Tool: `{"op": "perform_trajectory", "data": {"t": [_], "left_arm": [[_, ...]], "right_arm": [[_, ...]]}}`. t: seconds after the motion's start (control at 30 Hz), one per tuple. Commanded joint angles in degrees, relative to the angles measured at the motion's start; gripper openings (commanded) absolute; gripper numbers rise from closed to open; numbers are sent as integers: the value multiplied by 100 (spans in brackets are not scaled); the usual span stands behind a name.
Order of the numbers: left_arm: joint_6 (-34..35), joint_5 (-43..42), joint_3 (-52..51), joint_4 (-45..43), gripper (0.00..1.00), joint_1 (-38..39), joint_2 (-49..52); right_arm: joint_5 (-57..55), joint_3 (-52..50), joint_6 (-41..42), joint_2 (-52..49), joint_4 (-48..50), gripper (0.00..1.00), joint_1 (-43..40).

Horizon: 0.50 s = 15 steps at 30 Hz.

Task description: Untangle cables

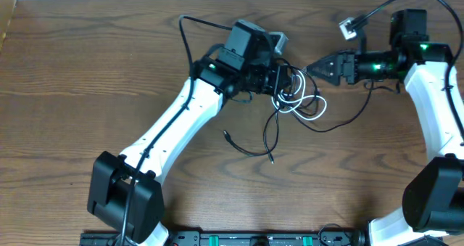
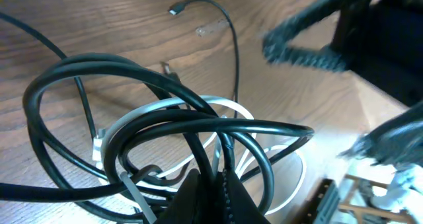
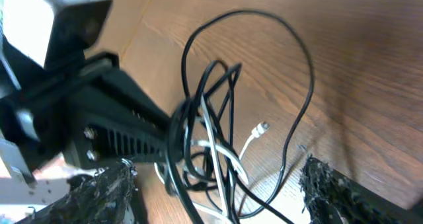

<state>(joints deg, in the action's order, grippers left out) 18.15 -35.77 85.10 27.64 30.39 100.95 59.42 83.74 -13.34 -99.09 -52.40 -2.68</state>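
**Tangle [image 1: 293,97] of cables at mid-bench, nearer the far edge.** The left hand [image 1: 283,80] was clamped shut on the coiled black cable [image 2: 92,62], with the white cable [image 2: 155,107] threaded through its loops. The right hand [image 1: 315,67], fingers spread wide and holding nothing, pointed leftward at the tangle from just beside it. Two black tails ran from the tangle toward the near edge. One ended in a small plug [image 1: 226,135] lying on the bench [image 1: 87,57]. A wider black loop bulged toward the right edge, and the white plug end [image 3: 262,127] lay inside it. Bare wood stretched toward the left and near edges.
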Motion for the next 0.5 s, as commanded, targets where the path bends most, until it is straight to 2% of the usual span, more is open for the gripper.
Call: {"op": "perform_trajectory", "data": {"t": [0.0, 0.07, 0.17, 0.23, 0.3, 0.37, 0.47], "left_arm": [[-96, -782, 37, -24, 7, -284, 11], [-87, -1091, 37, -24, 8, -404, 11], [-33, -1307, 37, -26, 7, -461, 11], [-33, -1421, 37, -26, 8, -461, 11], [-33, -1537, 37, -24, 8, -461, 11], [-33, -1633, 37, -22, 8, -463, 11], [-35, -1604, 37, 2, 8, -483, 7]], "right_arm": [[-234, 57, -175, 59, -9, 77, 275], [-264, 57, -175, 50, 50, 70, 439], [-669, 57, -111, 50, 153, 53, 616], [-1202, 57, 295, 50, 269, 40, 706], [-1862, 57, 883, 50, 387, 20, 734], [-2629, 57, 1532, 50, 468, 3, 723], [-4103, 57, 2588, 50, 391, 1, 675]]}}
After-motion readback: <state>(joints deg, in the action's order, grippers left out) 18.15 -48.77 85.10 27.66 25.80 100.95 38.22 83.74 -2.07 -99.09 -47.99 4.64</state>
